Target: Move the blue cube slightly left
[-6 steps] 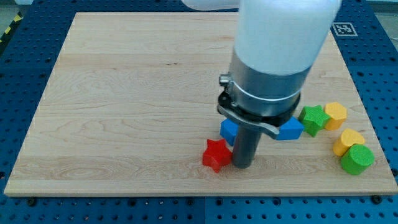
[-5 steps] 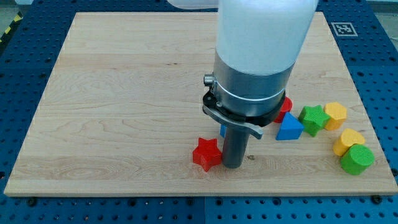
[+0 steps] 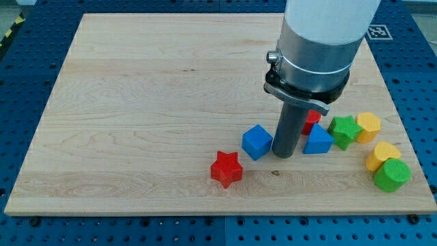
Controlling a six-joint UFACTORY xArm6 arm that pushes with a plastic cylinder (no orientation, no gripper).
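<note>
Since the earlier frame my tip has swung right, now between blue cube and blue triangle, holding nothing. Two blue, two red, two green, two yellow blocks; no readable writing.

Pale wooden board on blue pegboard table, carrying red star block, blue cube, blue triangular block, partly hidden red block, green star block, two yellow blocks, green cylinder

My arm comes down from the view's top right as a broad white column, narrows through a grey metal collar with a dark clamp, and ends in an upright dark rod whose tip meets the worktop.
</note>
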